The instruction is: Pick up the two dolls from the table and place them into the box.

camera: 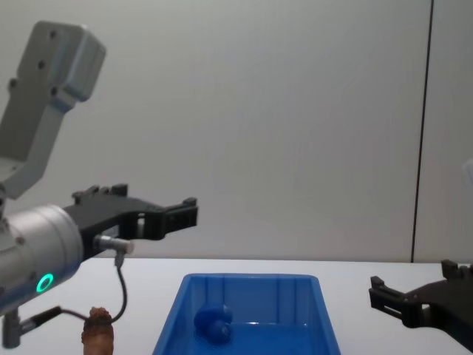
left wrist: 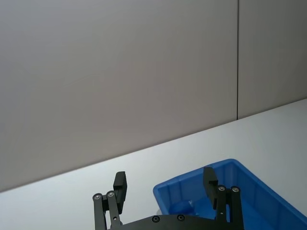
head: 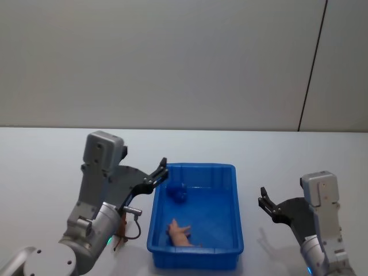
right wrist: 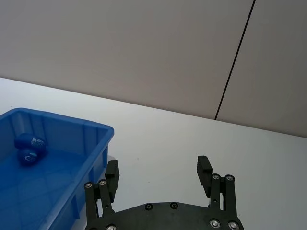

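Observation:
The blue box [head: 237,201] stands on the white table [head: 46,161] between my two arms. A lumpy blue doll [head: 177,192] lies inside it near the far wall, also visible as the blue doll [camera: 213,319] and the blue doll [right wrist: 29,148]. The brown doll [camera: 97,333] stands upright on the table left of the box, partly hidden by my left arm as the brown doll [head: 122,234]. My left gripper [head: 160,172] hovers open and empty above the box's far-left corner. My right gripper [head: 263,200] hangs open and empty to the right of the box.
A pinkish-tan figure [head: 181,234] lies on the box floor near its front wall. A thin cable [camera: 118,285] loops from my left wrist down beside the brown doll. A plain grey wall [head: 172,57] rises behind the table's far edge.

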Motion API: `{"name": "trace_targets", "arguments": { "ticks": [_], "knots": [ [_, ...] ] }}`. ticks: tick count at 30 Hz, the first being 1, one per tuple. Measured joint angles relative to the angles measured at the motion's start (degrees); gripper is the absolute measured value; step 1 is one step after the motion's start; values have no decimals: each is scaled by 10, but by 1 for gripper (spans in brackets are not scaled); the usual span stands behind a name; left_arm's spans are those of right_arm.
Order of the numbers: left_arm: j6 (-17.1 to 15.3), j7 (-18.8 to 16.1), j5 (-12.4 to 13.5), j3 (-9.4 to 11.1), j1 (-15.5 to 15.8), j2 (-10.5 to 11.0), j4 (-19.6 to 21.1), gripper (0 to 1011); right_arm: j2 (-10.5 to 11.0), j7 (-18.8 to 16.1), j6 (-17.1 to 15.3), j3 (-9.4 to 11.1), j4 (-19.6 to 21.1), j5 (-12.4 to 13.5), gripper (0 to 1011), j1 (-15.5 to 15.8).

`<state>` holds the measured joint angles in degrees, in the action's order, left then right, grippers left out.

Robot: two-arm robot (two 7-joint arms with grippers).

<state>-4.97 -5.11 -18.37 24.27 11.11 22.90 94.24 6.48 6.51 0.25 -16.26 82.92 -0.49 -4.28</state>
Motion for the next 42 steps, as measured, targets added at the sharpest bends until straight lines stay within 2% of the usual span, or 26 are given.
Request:
{"name": "trace_targets", "arguments": {
  "ticks": [11, 20, 27, 30, 42],
  "knots": [
    [-32, -20, -72, -18, -6, 4, -21, 1001, 1, 2, -1, 1, 3, 2, 1001, 2],
    [-74, -22, -108, -32, -3, 8, -41, 1001, 2, 3, -1, 1, 3, 2, 1001, 2],
    [-113, -22, -122, -39, 3, 9, -54, 1001, 2, 3, -1, 2, 4, 3, 1001, 3],
    [-140, -20, -127, -43, 9, 9, -64, 1001, 2, 4, -1, 2, 4, 3, 1001, 3],
    [-206, 4, -126, -48, 29, 5, -101, 1001, 2, 4, -1, 2, 4, 3, 1001, 3]
  ]
}}
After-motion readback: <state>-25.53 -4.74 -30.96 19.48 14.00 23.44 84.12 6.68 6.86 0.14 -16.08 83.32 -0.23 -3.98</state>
